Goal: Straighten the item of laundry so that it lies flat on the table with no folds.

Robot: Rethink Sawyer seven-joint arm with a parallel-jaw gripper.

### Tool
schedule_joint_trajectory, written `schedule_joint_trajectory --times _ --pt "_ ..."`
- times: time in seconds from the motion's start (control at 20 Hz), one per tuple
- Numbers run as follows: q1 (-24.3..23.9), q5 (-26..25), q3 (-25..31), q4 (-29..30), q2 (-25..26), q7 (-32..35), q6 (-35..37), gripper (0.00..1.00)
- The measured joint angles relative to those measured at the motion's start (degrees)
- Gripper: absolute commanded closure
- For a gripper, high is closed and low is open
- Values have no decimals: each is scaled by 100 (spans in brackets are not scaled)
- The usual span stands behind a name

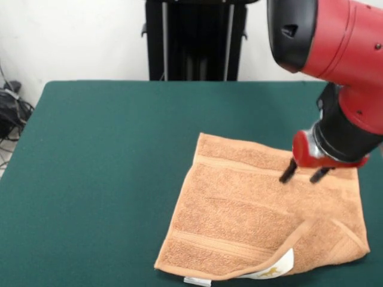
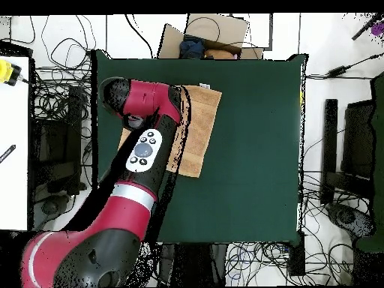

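Observation:
The orange-tan towel (image 1: pixel 251 221) lies spread on the green table (image 1: pixel 108 167), towards its right front part in the front view. The towel's near right corner is folded over in a diagonal flap (image 1: pixel 323 239), with a white tag (image 1: pixel 272 269) at the front edge. My gripper (image 1: pixel 301 177) is open and empty, its two black fingertips (image 1: pixel 286 177) pointing down close over the towel's far right part, near the woven band. In the overhead view the red arm (image 2: pixel 142 150) covers the gripper and part of the towel (image 2: pixel 201 127).
The black pedestal (image 1: pixel 194 39) stands behind the table's far edge. Cables (image 1: pixel 12 113) lie on the floor at the left. The overhead view shows a cardboard box (image 2: pixel 206 34) beyond the table (image 2: pixel 255 150) and a white side table (image 2: pixel 13 135).

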Motion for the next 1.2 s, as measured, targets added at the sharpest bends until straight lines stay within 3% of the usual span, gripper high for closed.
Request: schedule_joint_trajectory --times 0.6,1.0,1.2 --pt "-41 -1 477 244 55 0 -2831 0" --pt "-348 -188 1224 680 -55 1 -4269 0" --pt "-467 -308 1477 845 -165 1 -4507 0"
